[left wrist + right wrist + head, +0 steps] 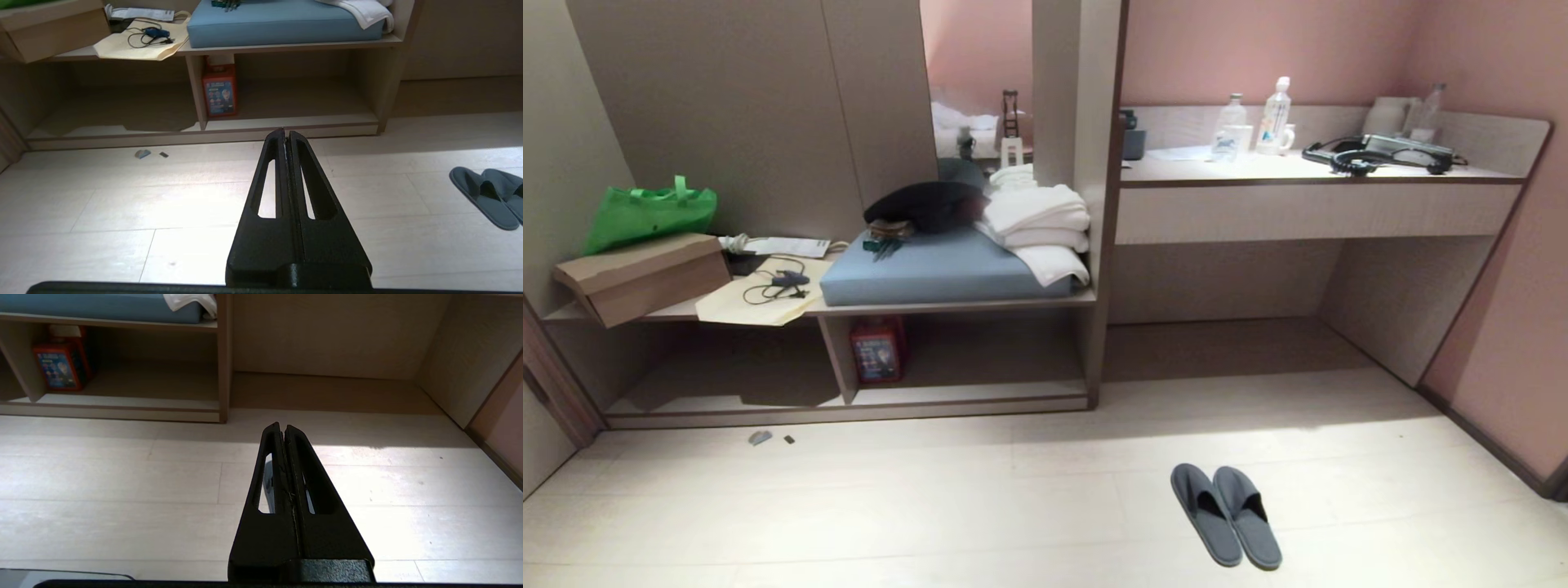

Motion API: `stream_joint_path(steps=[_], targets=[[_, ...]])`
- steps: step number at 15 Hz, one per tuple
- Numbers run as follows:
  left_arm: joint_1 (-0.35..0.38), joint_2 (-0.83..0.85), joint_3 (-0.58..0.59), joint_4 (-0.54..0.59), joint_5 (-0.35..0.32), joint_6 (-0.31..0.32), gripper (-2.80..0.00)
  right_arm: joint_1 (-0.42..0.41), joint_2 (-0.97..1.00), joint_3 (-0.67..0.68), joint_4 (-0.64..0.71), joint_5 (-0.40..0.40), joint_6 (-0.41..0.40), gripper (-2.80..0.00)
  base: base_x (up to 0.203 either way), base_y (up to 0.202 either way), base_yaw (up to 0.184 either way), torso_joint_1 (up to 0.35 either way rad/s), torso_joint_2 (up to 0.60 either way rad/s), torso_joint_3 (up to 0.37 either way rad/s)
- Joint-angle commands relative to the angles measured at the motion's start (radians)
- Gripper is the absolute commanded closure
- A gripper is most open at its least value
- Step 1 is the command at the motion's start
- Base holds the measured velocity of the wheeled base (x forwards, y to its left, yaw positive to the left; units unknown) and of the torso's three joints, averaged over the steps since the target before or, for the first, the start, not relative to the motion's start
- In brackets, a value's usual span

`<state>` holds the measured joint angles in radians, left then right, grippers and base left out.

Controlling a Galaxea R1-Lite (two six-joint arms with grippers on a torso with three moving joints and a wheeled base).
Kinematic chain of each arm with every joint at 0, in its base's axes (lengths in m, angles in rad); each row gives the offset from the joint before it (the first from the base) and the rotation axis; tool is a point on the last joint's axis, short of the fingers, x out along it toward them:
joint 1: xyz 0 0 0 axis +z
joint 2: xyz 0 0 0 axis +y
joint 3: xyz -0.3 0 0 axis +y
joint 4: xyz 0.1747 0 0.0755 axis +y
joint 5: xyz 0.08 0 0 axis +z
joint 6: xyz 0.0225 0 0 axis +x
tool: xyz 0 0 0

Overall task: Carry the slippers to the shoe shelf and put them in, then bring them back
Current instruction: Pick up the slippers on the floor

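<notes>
Lying side by side on the pale floor, your flat dark grey fabric slippers [1226, 514] sit well apart from the low beige-grey wooden shoe shelf [964, 394]; left gripper [285, 134] and right gripper [282, 428] both pressed together, empty.

The left tool [286, 134] (fingers pressed together) hangs over bare floor, the slippers [488, 196] well apart.

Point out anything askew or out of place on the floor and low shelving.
Two small scraps of debris lie on the pale floor before the low beige-grey shoe shelf. A brown cardboard box juts out past the upper board's edge. The flat dark grey fabric slippers lie neatly paired on the floor.
</notes>
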<state>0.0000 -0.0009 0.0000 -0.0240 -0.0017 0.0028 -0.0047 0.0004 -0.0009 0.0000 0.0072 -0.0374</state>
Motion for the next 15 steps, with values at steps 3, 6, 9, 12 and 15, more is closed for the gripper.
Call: stream_joint_path(steps=[3, 6, 9, 12, 15], targets=[[0.000, -0.001, 0.008, -0.001, 0.000, 0.000, 0.00, 0.000, 0.000, 0.001, 0.000, 0.000, -0.001, 0.00, 0.195, 0.000, -0.001, 0.000, 0.00, 0.002], [0.000, -0.001, 0.008, -0.001, 0.000, 0.000, 0.00, 0.000, 0.001, -0.001, 0.000, 0.000, -0.001, 0.00, 0.196, 0.000, -0.001, 0.002, 0.00, 0.001], [0.000, -0.001, 0.008, -0.001, 0.000, 0.000, 0.00, 0.000, 0.001, 0.000, 0.000, 0.000, 0.001, 0.00, 0.193, 0.000, -0.001, 0.000, 0.00, 0.001], [0.000, -0.001, 0.008, -0.001, 0.000, 0.000, 0.00, 0.000, 0.000, -0.001, 0.000, 0.000, 0.001, 0.00, 0.194, 0.000, -0.001, 0.003, 0.00, 0.003], [0.000, -0.001, 0.008, -0.001, 0.000, 0.000, 0.00, 0.000, 0.000, 0.001, 0.000, 0.000, -0.001, 0.00, 0.194, 0.000, 0.000, 0.001, 0.00, 0.002]])
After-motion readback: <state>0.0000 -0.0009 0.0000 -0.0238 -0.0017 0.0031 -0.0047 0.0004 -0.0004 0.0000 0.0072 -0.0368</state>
